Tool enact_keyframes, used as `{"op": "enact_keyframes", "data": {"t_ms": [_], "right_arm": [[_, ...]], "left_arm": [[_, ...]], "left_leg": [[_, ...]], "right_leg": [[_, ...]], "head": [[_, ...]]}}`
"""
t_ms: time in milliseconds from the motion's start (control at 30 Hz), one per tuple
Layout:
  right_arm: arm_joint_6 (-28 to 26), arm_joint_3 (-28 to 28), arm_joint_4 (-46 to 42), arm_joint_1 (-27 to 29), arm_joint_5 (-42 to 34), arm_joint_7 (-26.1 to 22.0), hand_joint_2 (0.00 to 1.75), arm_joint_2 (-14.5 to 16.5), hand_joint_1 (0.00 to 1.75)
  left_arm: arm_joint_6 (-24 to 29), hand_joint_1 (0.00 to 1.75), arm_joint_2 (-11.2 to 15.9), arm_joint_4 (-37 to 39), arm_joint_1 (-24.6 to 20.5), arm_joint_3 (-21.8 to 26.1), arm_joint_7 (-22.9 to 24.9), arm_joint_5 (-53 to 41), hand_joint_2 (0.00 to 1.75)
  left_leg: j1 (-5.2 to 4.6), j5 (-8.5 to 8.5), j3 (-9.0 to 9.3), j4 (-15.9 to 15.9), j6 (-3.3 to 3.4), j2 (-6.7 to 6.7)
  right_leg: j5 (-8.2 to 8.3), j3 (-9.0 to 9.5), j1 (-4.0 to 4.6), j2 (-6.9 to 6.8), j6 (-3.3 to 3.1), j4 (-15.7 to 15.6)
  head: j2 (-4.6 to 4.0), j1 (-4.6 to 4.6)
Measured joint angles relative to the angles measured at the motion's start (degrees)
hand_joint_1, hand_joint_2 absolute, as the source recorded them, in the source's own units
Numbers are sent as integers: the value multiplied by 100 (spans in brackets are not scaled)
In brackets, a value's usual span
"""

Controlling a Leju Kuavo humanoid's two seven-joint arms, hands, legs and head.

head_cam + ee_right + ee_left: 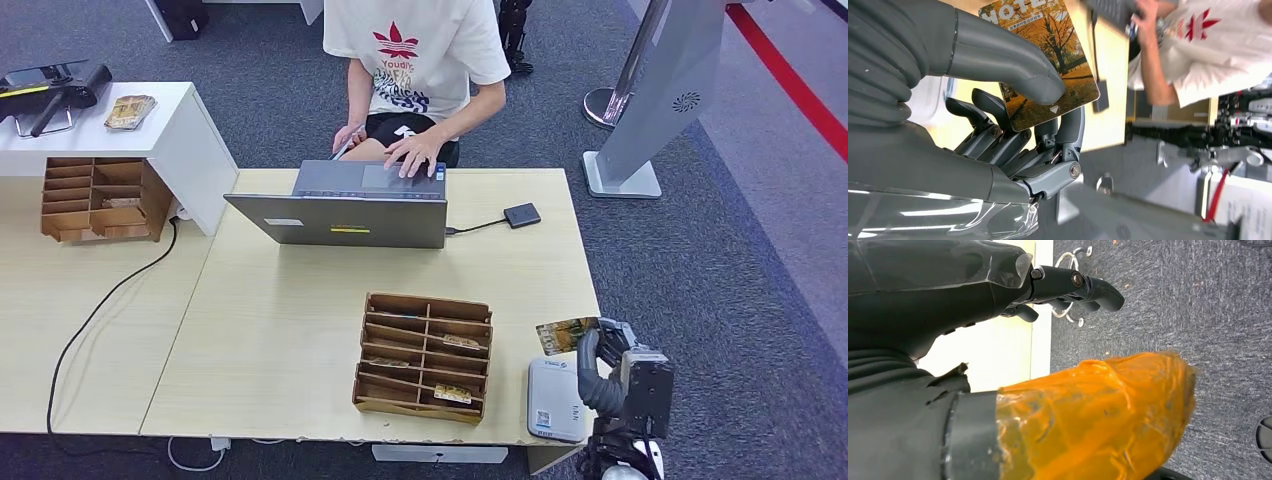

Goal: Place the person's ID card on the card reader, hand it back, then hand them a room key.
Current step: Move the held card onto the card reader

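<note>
My right hand [610, 345] hovers over the table's front right corner. Its thumb and fingers pinch a hotel key card [562, 334] printed with autumn trees, which the right wrist view shows close up as the key card [1068, 45] under my thumb. The white card reader [556, 398] lies just in front of the held card, with nothing on it. My left hand [1013, 295] hangs beside the table edge above the carpet, holding nothing, its dark fingers [1098, 290] loosely apart. The person [415, 60] sits at the far side with one hand on the laptop [345, 205].
A wooden card organiser [425, 357] with a few cards stands left of the reader. A small black device [522, 214] is cabled to the laptop. A second organiser [95, 198] and a white cabinet [190, 130] stand far left. A sign stand [650, 100] is at the right.
</note>
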Motion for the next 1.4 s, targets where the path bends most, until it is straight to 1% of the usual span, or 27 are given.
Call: {"op": "enact_keyframes", "data": {"t_ms": [67, 200, 400, 700, 867, 1100, 1400], "right_arm": [[-173, -24, -26, 44, 387, 54, 175, -20, 175], [-357, -43, -68, 142, 1025, 212, 175, -60, 175], [-529, -24, -58, 254, 2222, 692, 175, -133, 175], [-630, 132, 124, 254, 3201, 1217, 175, -257, 175], [-696, 197, 277, 234, 3853, 1610, 175, -325, 175], [-699, 289, 536, 146, 4349, 1935, 175, -393, 175], [-727, 298, 809, 44, 4580, 2111, 175, -413, 175]], "left_arm": [[1, 0, 0, 0, 0, 0, 0, 2, 0], [4, 0, 0, 0, 0, 0, 8, 9, 0], [14, 0, -1, 0, 1, 0, 44, 21, 0], [2, 0, 0, 0, 0, 0, 63, 61, 0], [-5, 0, -1, 0, 0, 0, 64, 103, 0], [-24, 0, 0, 0, -1, 0, 63, 140, 0], [-37, 0, 0, 0, -2, 0, 63, 154, 0]], "left_leg": [[0, 0, 0, 0, 0, 0], [0, 0, 0, 0, 0, 0], [0, 0, -1, -1, 0, 0], [0, 0, -1, -1, 0, 0], [0, 0, -1, -1, 0, 0], [0, 0, -1, -1, 0, 0], [0, 0, -1, 0, 0, 0]], "right_leg": [[0, 0, 0, 0, 0, 0], [0, 0, 0, 0, 0, 0], [-1, 0, 0, 1, -1, 0], [-1, 1, 0, 0, -1, 0], [-1, 1, 0, 0, -1, 0], [-1, 1, 0, 0, -1, 0], [-1, 1, 0, 0, -1, 0]], "head": [[0, 0], [0, 0], [0, 0], [0, 0], [0, 0], [0, 0], [0, 0]]}}
